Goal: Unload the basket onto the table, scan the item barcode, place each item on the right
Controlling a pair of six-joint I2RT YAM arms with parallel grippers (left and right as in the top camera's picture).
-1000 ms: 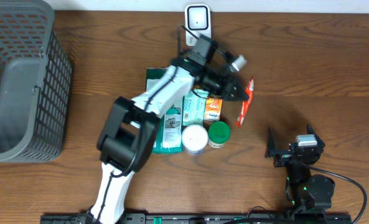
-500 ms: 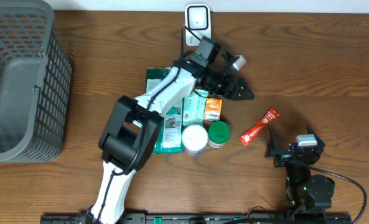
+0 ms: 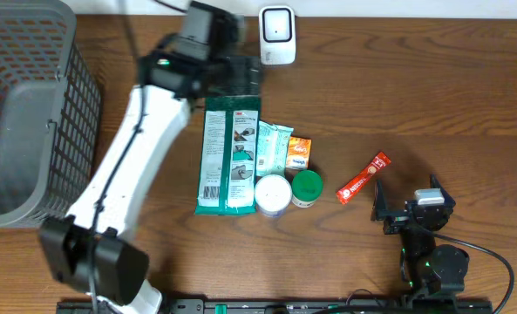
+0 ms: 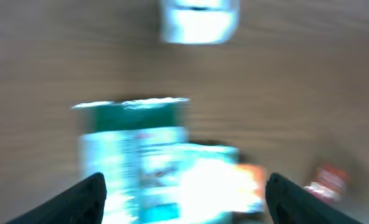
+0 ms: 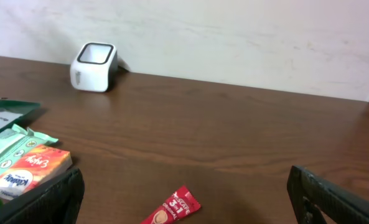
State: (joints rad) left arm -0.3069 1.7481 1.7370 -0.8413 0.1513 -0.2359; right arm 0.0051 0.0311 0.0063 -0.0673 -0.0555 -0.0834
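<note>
Two fingers [image 4: 91, 196] of my left gripper [image 4: 185, 186] stand wide apart with nothing between them, and they touch nothing that I can see. The gripper hangs just in front of the white barcode scanner [image 3: 276, 23], a little to its left, over the top edge of the green wipes pack [image 3: 227, 157]. The left wrist view is strongly smeared, so I cannot read any label there.

I judge that the step now is to draw my left gripper back, up and away from the items, after letting go of the red sachet. The wipes pack lies flat just in front of the scanner. A pale patch at the pack's end far from the scanner may be the barcode, but it is too small to be sure.

The red 3-in-1 sachet [image 3: 363, 177] lies alone, well apart from the scanner, toward my right gripper [image 5: 185, 177]. That gripper is also spread fully wide and empty, well above the wooden table [image 5: 246, 137].
</note>
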